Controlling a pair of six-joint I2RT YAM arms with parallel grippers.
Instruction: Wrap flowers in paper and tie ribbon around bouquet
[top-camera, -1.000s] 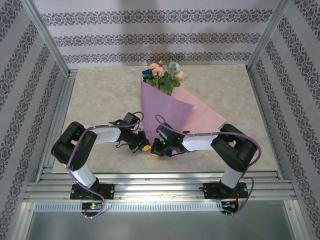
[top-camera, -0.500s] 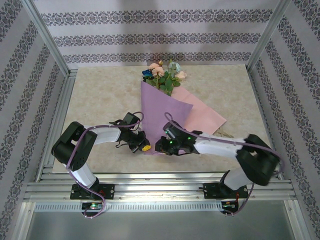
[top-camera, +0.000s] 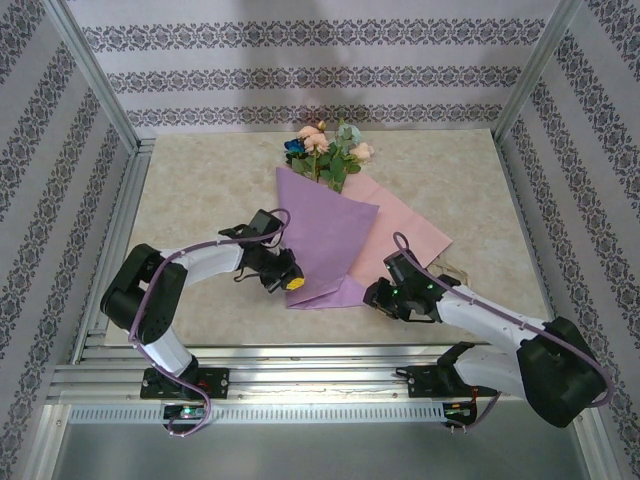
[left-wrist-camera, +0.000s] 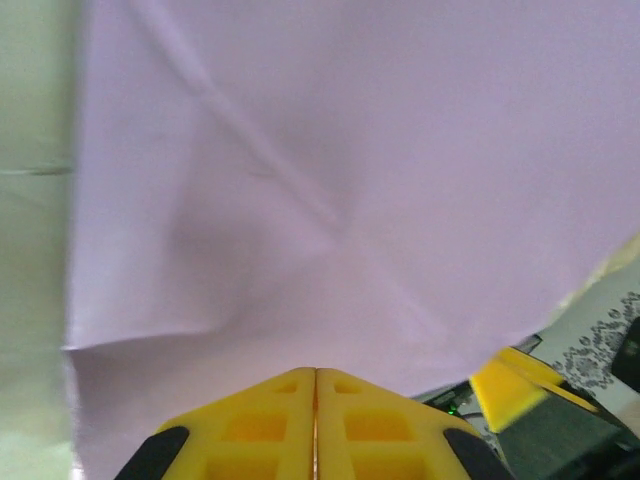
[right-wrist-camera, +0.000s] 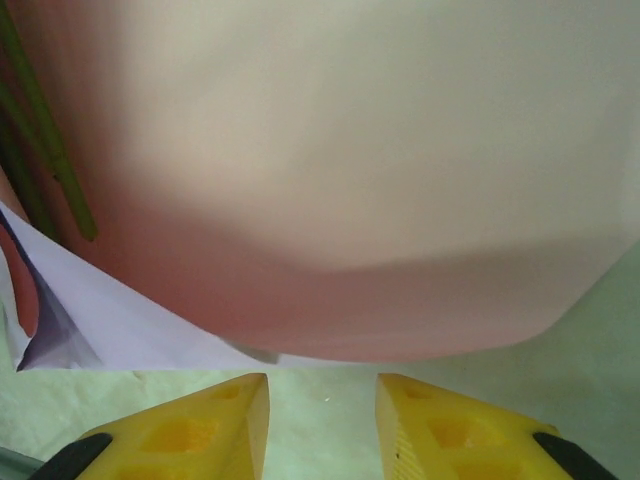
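The left tool (top-camera: 291, 283), clenched, pressed at the near-left edge of the lilac paper (top-camera: 325, 235), apparently to keep the fold over the stems of the flowers (top-camera: 325, 148) lying far-centre on the table (top-camera: 200, 190). A second earlier the right tool (top-camera: 378, 295) sat beside it at the fold's near tip. It had since swung right to the pink flap's near edge, jaws parted and empty, and the fold had slackened.

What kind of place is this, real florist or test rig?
Most likely a staged robot test cell, not a shop: aluminium frame posts and printed wallpaper panels box in a marble-look tabletop, with the left arm and right arm bolted to rails at its near edge.
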